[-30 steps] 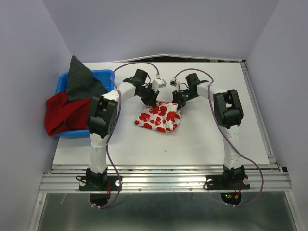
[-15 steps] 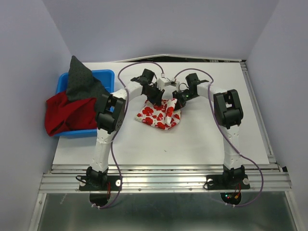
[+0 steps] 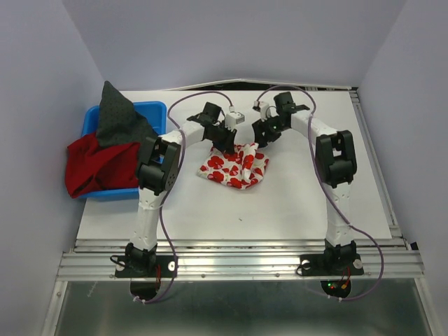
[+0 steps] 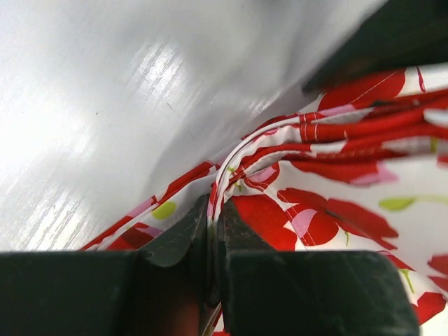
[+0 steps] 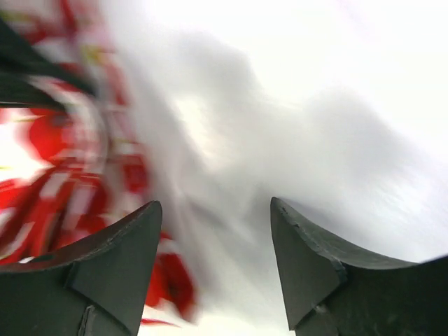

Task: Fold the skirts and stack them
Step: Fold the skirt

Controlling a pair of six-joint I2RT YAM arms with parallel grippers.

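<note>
Left gripper (image 4: 214, 220) is pinched tight on the hem of the floral skirt (image 3: 234, 168). We see the right gripper (image 5: 213, 231) spread open and empty, just beside the cloth's far right corner. Skirt lies bunched mid-table (image 3: 280, 203). Grey skirt (image 3: 115, 115) and red skirt (image 3: 98, 164) drape over the blue bin (image 3: 150, 110) at left.

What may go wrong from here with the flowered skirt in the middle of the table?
1. Only the left gripper pinches the flowered skirt, at its edge; the right gripper is open and off it. A pull from one side alone may drag or bunch the cloth.
2. The skirt lies rumpled, not flat, so a fold made now would likely come out uneven.
</note>
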